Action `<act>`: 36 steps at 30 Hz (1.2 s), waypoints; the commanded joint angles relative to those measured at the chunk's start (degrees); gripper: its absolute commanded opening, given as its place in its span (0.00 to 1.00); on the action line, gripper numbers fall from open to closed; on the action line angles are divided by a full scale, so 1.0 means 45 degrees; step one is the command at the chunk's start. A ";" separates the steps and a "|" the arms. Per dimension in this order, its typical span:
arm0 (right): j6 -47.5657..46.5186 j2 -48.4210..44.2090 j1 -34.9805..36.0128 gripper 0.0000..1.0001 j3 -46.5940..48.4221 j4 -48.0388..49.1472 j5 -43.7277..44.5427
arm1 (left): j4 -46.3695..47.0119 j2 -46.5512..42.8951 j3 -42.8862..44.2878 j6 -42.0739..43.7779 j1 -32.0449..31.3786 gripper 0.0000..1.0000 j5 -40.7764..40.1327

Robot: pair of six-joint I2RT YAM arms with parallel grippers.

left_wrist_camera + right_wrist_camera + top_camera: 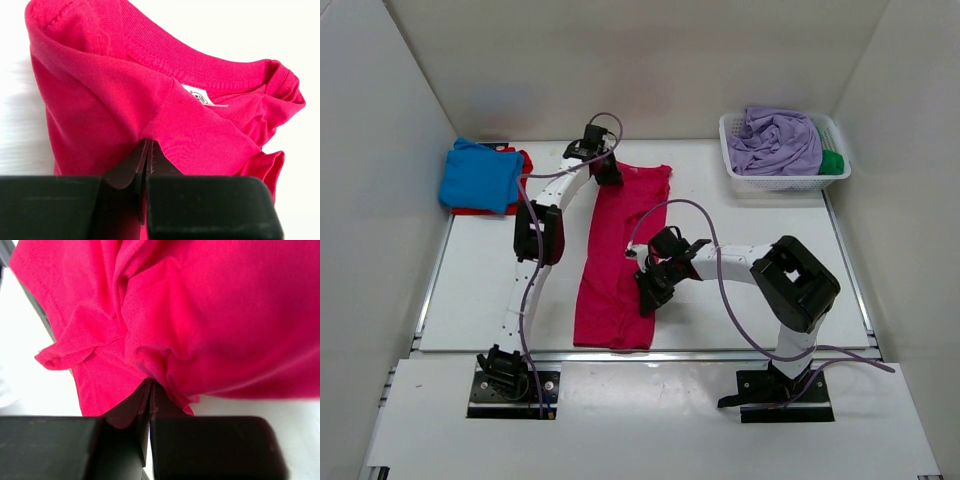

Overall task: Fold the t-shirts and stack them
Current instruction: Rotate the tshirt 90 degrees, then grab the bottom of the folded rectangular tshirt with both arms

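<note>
T-shirts (478,178) number five; left fingers (126,171) and right fingers (125,412) pinch the crimson-pink t-shirt (610,270).

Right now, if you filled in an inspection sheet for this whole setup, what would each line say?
Surface: white table, flat, no spills seen.
Job's things: crimson-pink t-shirt lies lengthwise mid-table, folded narrow; blue t-shirt sits folded on red t-shirt at far left; lavender t-shirt and green t-shirt wait in the basket.
Clutter: only the basket, far right.
Grippers: left gripper shut on the crimson-pink t-shirt near its collar; right gripper shut on its near right edge.
Cables: purple cables loop loosely along both arms.
Surroundings: plain white walls on three sides.
</note>
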 commanded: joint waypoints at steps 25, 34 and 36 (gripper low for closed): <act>-0.0630 -0.4021 -0.0349 0.43 0.0044 -0.1930 0.2943 | 0.4690 -1.4864 -1.5416 -0.0301 0.2079 0.36 0.4690; 0.4018 -0.6092 0.0584 0.46 -0.2807 -0.1659 0.5109 | 0.1376 -2.0951 -2.3069 0.0945 -0.0027 0.45 0.0631; 0.5346 -0.6388 0.0918 0.56 -0.3472 -0.1579 0.5619 | 0.1921 -2.2185 -2.4402 0.0263 -0.0611 0.52 0.0493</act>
